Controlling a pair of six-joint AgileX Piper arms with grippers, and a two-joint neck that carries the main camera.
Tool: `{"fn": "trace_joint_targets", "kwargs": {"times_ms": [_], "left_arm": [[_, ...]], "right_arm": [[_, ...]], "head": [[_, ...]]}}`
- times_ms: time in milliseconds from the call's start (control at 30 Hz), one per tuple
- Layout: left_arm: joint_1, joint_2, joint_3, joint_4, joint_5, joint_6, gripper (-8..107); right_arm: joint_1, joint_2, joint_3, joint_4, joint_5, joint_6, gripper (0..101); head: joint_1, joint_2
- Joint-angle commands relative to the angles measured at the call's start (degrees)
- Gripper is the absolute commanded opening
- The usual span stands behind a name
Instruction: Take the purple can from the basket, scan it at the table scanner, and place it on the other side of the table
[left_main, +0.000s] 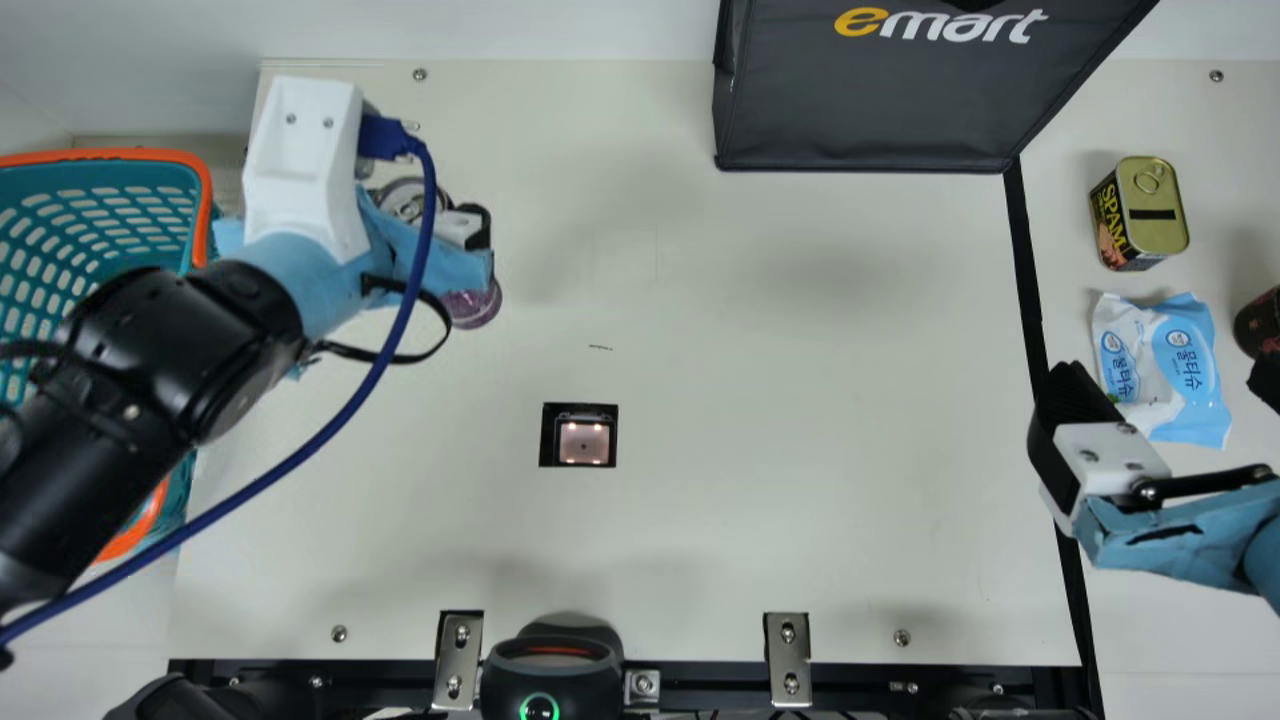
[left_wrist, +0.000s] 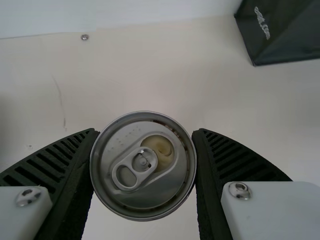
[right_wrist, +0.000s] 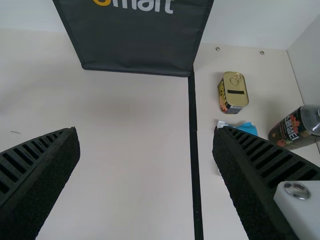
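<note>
Right now the left claw (left_wrist: 145, 132) has the purple can (left_main: 474, 308) clamped between its fingers, outside the basket (left_main: 203, 190) on the claw's left. Picking looks finished, and the step in hand is likely the carry to scanning. Right of the claw and nearer my side lies the scanner (left_main: 584, 443); next, the can should come over it, barcode turned to the glass. Farther right, past the black line (left_main: 1022, 250), the other claw's (right_wrist: 145, 129) fingers stand apart.
</note>
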Motion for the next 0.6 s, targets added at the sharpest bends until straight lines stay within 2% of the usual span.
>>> {"fn": "trace_joint_targets", "kwargs": {"times_ms": [0, 233, 567], "left_arm": [[-0.46, -1.61, 1.25, -0.86, 0.06, 1.10, -8], [-3.24, -4.40, 3.17, -3.70, 0.50, 4.40, -8], [-10.55, -3.56, 1.68, -3.45, 3.20, 3.54, -8]], "right_arm": [[0.00, 0.00, 0.00, 0.00, 0.00, 0.00, 95], [0.00, 0.00, 0.00, 0.00, 0.00, 0.00, 95], [0.00, 0.00, 0.00, 0.00, 0.00, 0.00, 95]], "head": [[-1.75, 0.00], [-1.75, 0.00], [-1.75, 0.00]]}}
